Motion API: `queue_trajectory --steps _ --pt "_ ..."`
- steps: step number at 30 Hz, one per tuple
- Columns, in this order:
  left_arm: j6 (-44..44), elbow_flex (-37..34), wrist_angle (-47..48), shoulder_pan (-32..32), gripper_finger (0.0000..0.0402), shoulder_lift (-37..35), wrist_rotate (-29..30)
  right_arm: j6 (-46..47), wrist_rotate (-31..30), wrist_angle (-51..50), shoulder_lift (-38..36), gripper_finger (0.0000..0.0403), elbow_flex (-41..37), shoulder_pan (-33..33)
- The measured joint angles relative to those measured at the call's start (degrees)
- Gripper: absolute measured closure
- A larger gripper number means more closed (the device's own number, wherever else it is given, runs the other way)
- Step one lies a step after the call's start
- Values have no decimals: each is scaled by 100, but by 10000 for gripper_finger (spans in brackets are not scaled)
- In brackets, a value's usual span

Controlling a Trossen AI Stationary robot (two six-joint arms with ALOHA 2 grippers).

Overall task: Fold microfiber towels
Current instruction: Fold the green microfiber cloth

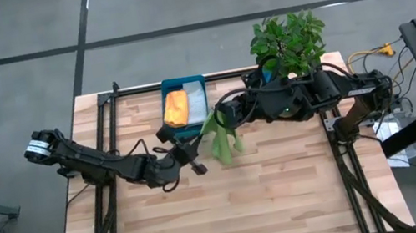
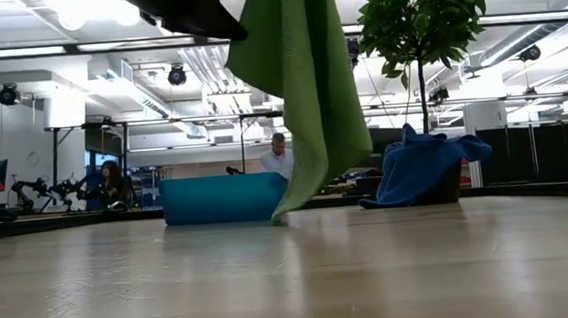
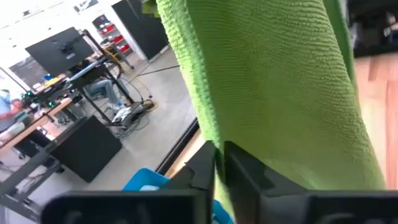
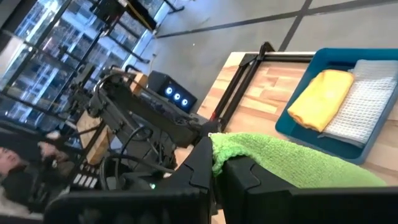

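Note:
The lime green towel point(image 2: 305, 97) hangs in the air between my two grippers, in front of the teal tray point(image 1: 167, 91). My right gripper point(image 4: 216, 152) is shut on its top. My left gripper point(image 3: 219, 158) comes in from the table's left and is shut at the towel's hanging edge point(image 1: 212, 143). An orange towel point(image 1: 176, 107) and a grey towel point(image 1: 195, 102) lie folded in the tray. A blue towel point(image 2: 420, 169) lies bunched at the foot of the plant. My left gripper pinches the green towel's hanging side edge point(image 3: 210, 140) between its two fingers, coming nearly level from the table's left. The cloth hangs down past the fingers. My right gripper pinches the towel's top corner point(image 4: 219, 142) between its two fingers, coming from the table's right and slanting down. The towel hangs below it, its lowest corner point(image 2: 280, 215) clear of the table.
A potted plant point(image 1: 288, 39) stands at the table's far right, behind the right arm. The tray point(image 2: 222, 198) sits at the far middle. Bare wood lies across the near half of the table. People sit in the room beyond the table.

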State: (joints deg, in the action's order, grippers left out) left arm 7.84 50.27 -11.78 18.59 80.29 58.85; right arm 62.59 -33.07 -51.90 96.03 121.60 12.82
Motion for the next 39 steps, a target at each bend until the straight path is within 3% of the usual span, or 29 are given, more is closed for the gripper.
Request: queue_trajectory --steps 5,13,20,26,31,39 --pt "41 168 984 -26 400 -413 -40 -345 368 2 -32 394 0 20" --pt "413 698 2556 -25 401 -2032 -203 -1276 600 -88 -394 394 4 17" --pt "1324 1924 3282 11 401 -2718 -570 -1617 491 -109 -773 394 4 -13" --pt "1663 3333 4212 321 402 -2059 -579 -1478 407 -131 -1058 394 2 157" --pt "1603 4111 4800 915 402 -1149 -594 -1181 -371 -285 -1141 394 -7 885" --pt "10 4903 5520 2027 402 -10 -75 86 -1688 -490 -1080 394 -628 2429"
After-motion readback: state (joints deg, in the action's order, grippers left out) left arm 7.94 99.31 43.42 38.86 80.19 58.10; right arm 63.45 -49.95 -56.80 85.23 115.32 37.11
